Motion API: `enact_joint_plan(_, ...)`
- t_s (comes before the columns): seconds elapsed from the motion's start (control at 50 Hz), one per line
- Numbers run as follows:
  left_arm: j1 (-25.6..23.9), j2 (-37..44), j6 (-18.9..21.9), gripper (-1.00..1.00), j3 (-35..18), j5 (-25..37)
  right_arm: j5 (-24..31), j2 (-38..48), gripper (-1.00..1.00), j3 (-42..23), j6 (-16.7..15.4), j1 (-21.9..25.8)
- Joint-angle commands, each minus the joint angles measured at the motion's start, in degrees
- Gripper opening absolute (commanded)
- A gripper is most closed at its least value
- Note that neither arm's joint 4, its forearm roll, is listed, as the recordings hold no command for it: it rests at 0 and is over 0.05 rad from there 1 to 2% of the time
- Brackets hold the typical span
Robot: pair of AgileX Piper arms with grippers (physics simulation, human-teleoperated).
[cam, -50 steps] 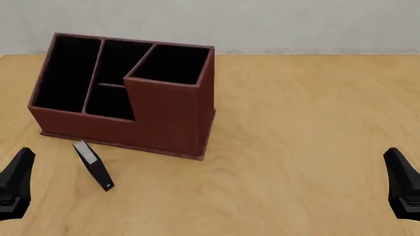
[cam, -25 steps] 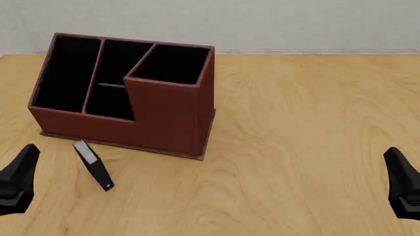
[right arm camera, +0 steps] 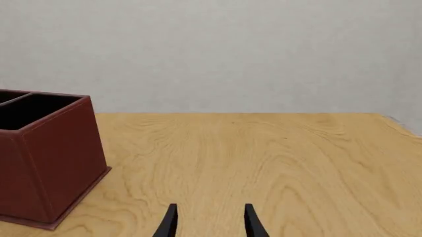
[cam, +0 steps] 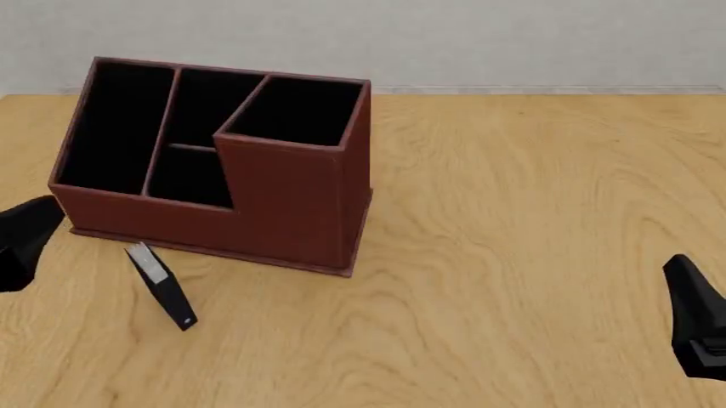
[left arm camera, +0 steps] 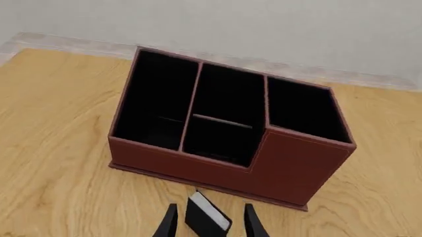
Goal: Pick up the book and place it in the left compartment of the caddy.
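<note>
Book not yet picked up; the task is at its very start.

The book (cam: 160, 286) lies on the tabletop (cam: 533, 212) just in front of the caddy (cam: 216, 161), near its low left end, and nothing grips it. In my left wrist view the book (left arm camera: 207, 217) sits between the two fingers of my left pincer (left arm camera: 209, 223), which are spread apart with a gap on each side, so I judge I am lining up for the grasp. My right pincer (right arm camera: 209, 221) is also apart, holding nothing, well away on the other side. The left compartment (cam: 117, 127) looks empty. Left to do: close on the book, lift it, carry it over and lower it into that long slot.
</note>
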Motion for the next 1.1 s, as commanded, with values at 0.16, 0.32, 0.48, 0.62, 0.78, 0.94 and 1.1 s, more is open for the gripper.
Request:
enact_joint_plan(0.16, -3.5, 9.9, -12.2, 1.00, -16.3, 18.1, 0.0, -0.1, 1.00, 0.1, 0.0, 0.0)
enact_joint_plan(0.32, -6.5, 11.8, -19.4, 1.00, -18.6, 22.6, 0.0, -0.1, 1.00, 0.1, 0.0, 0.0)
enact_joint_plan(0.48, -7.6, 11.9, -22.6, 1.00, -20.4, 27.1, 0.0, -0.1, 1.00, 0.1, 0.0, 0.0)
enact_joint_plan(0.62, -5.5, 12.6, -24.0, 1.00, -21.3, 27.4, 0.0, -0.1, 1.00, 0.1, 0.0, 0.0)
enact_joint_plan(0.78, -3.1, 15.7, -23.2, 1.00, -19.5, 25.2, 0.0, -0.1, 1.00, 0.1, 0.0, 0.0)
enact_joint_plan(0.94, -1.5, 19.0, -23.2, 1.00, -19.7, 23.7, 0.0, -0.1, 1.00, 0.1, 0.0, 0.0)
enact_joint_plan(1.1, -1.3, 20.5, -23.5, 1.00, -17.7, 21.9, 0.0, -0.1, 1.00, 0.1, 0.0, 0.0)
